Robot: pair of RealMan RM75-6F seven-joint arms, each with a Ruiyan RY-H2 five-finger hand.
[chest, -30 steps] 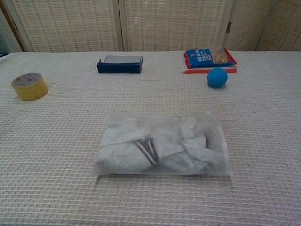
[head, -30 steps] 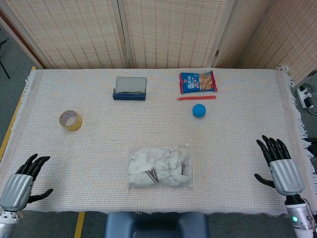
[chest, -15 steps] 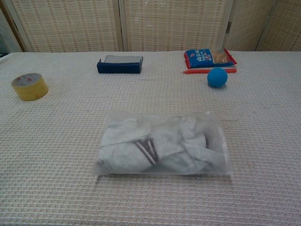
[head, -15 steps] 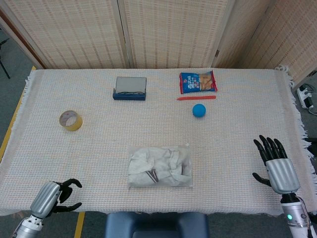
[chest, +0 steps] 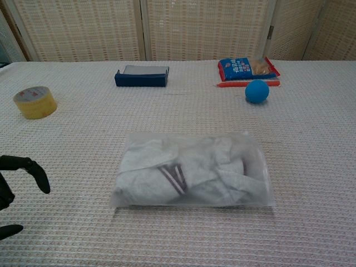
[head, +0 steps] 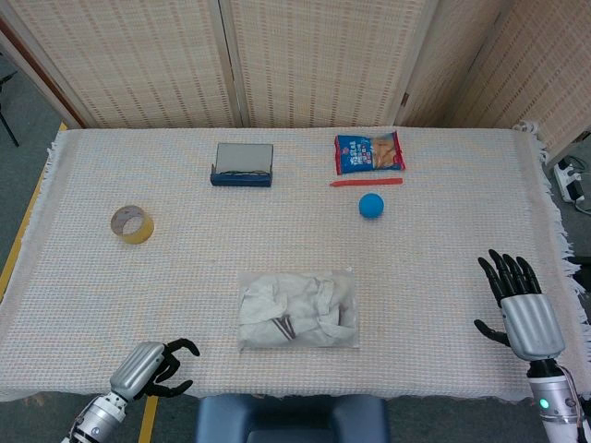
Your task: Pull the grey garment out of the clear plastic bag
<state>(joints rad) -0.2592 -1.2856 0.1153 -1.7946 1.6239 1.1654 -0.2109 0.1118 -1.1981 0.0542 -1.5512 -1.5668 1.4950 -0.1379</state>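
The clear plastic bag (head: 298, 309) (chest: 193, 170) lies flat near the table's front middle, with the folded grey garment (head: 288, 314) (chest: 183, 173) inside it. My left hand (head: 150, 366) (chest: 16, 189) hovers over the front edge, left of the bag, fingers curved and apart, holding nothing. My right hand (head: 519, 305) is far out at the front right, fingers spread upward and empty. Neither hand touches the bag.
A yellow tape roll (head: 132, 223) (chest: 35, 102) sits at the left. At the back lie a dark blue case (head: 244, 164) (chest: 142, 75), a snack packet (head: 369, 152) (chest: 247, 67), a red pen (head: 366, 182) and a blue ball (head: 371, 205) (chest: 257, 90).
My left hand has swept right along the front edge toward the bag and now shows in the chest view. The right hand has barely shifted. The bag has not moved.
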